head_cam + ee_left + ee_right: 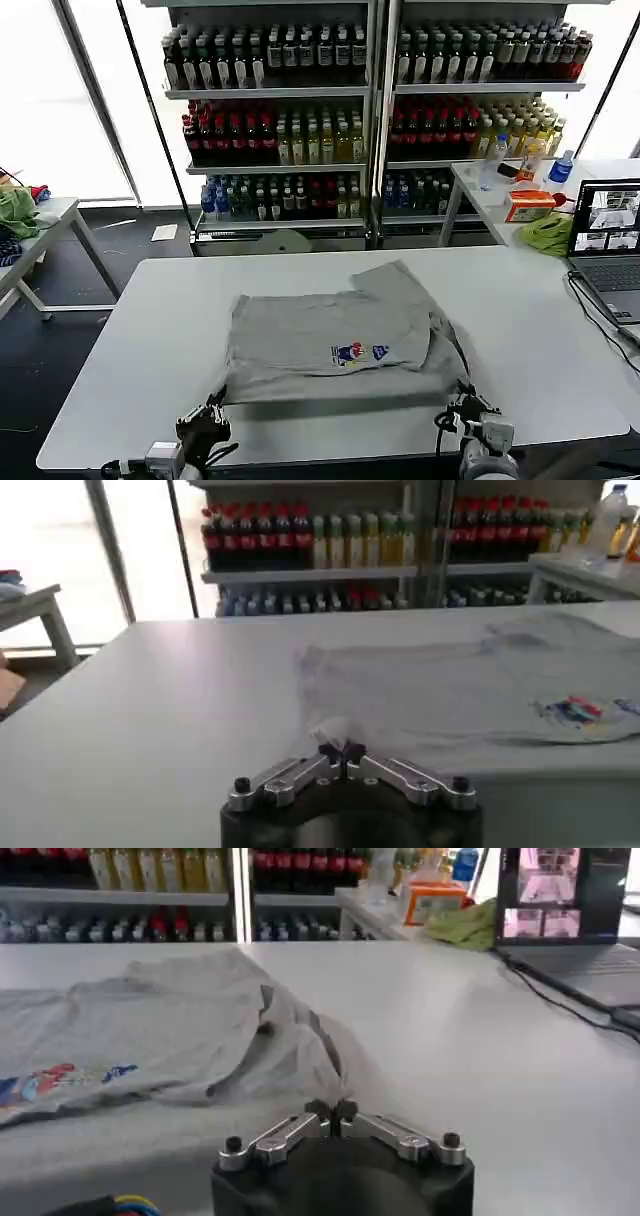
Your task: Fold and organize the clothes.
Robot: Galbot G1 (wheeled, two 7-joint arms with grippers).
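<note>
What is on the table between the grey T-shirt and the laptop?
Nothing. In the head view, the white table is bare between the grey T-shirt and the laptop; its black cable runs nearer the laptop.

- Left gripper pinched closed on a corner of the grey T-shirt.
- T-shirt lies on the white tabletop with its near edge held up, multicoloured print facing up.
</note>
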